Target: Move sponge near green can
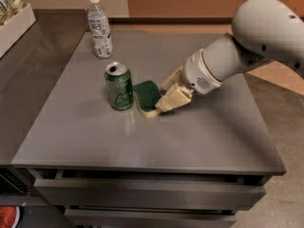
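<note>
The green can (118,86) stands upright on the grey table (142,141), left of centre. The sponge (146,96), dark green on top with a pale yellow layer below, lies just right of the can, almost touching it. My gripper (163,97) reaches in from the right, low over the table. Its cream fingers (173,99) straddle the sponge's right end and are opening. The white arm runs off to the upper right.
A clear plastic bottle with a white cap (99,27) stands at the table's back left. A white bin (14,30) sits on the dark counter to the left. Drawers (142,194) lie under the table's front edge.
</note>
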Motion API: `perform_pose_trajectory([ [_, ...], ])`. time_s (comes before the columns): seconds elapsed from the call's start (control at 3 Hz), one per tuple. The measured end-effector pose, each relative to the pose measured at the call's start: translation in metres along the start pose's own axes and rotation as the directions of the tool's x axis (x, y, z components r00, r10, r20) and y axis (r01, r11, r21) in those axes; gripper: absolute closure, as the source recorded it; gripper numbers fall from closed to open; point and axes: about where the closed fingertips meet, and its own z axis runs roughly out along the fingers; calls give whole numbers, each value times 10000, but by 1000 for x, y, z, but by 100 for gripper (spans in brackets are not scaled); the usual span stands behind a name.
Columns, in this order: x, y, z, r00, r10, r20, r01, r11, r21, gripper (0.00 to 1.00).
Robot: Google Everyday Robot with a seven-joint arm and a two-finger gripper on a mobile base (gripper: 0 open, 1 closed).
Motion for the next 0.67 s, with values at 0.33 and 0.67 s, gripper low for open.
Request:
perform_pose_trajectory([
  [0.33,-1,1,1,10000,-19,-6,19,10000,-22,0],
  [0.67,-1,1,1,10000,-20,-6,20,10000,-23,0],
])
